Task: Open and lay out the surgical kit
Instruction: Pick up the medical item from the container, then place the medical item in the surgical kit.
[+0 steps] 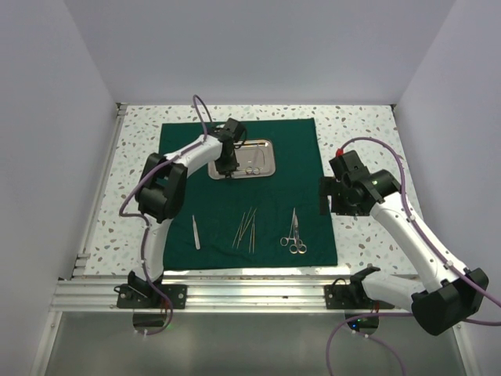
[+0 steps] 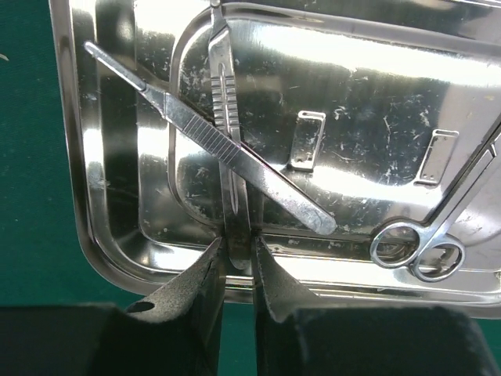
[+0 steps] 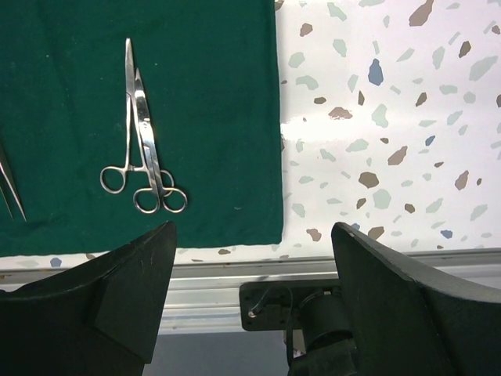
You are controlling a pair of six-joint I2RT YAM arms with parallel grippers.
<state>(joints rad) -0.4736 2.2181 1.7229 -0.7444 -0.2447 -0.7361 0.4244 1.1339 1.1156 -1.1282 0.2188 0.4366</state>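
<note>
Left wrist view: my left gripper (image 2: 237, 252) is pinched on the lower end of the upright scalpel handle (image 2: 225, 102) in the steel tray (image 2: 102, 227) (a slanted handle (image 2: 203, 133) crosses it). The tray sits on the green cloth (image 1: 297, 157), far side. My right gripper (image 3: 252, 231) hangs spread wide, holding nothing, over the table (image 3: 376, 117) beside the ring-handled scissors (image 3: 151, 141).

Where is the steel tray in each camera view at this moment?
Top external: the steel tray lies at the far middle of the green cloth, under the left gripper.
Left wrist: the tray fills most of the picture; the gripper pinches a scalpel handle at its near rim.
Right wrist: not in it.
Shared landmark: the green cloth, seen in all three.
</note>
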